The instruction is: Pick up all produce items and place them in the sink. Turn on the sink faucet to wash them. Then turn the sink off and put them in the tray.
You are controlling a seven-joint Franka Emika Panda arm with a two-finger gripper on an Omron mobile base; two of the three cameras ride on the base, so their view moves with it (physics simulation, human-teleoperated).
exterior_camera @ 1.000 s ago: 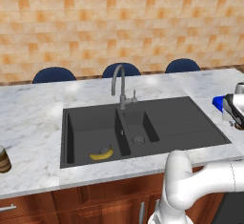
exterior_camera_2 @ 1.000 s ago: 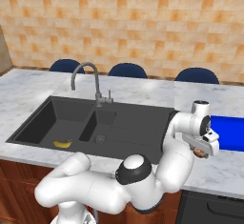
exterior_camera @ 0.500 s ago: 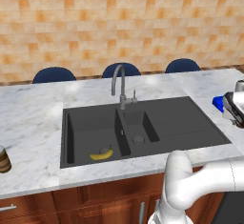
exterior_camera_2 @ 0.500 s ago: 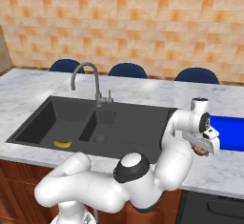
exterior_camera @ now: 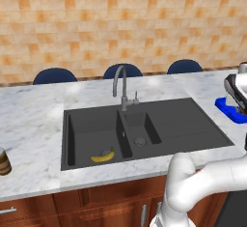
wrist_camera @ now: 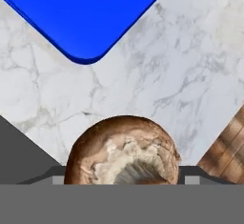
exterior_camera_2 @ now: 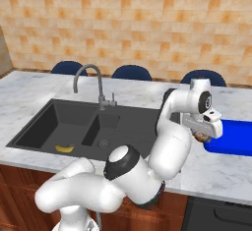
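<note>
Fingers of the gripper [exterior_camera_2: 201, 136] clasp the round mottled brown ball [wrist_camera: 123, 150] on either side, holding it above the marble counter [wrist_camera: 143, 85] just beside the blue tray's [wrist_camera: 86, 13] rounded corner, between the tray and the sink [exterior_camera_2: 74, 122]. In the sink's large basin, near its front wall, lies the banana [exterior_camera: 102, 157], its long axis running along that wall, tips curling upward toward the faucet [exterior_camera: 122, 87].

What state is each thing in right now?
tool: shut on the brown ball, raised over the counter near the tray
brown ball: held, off the counter
banana: lying in the left basin
faucet: no water running
tray: bare where visible
jar: upright on the counter
</note>
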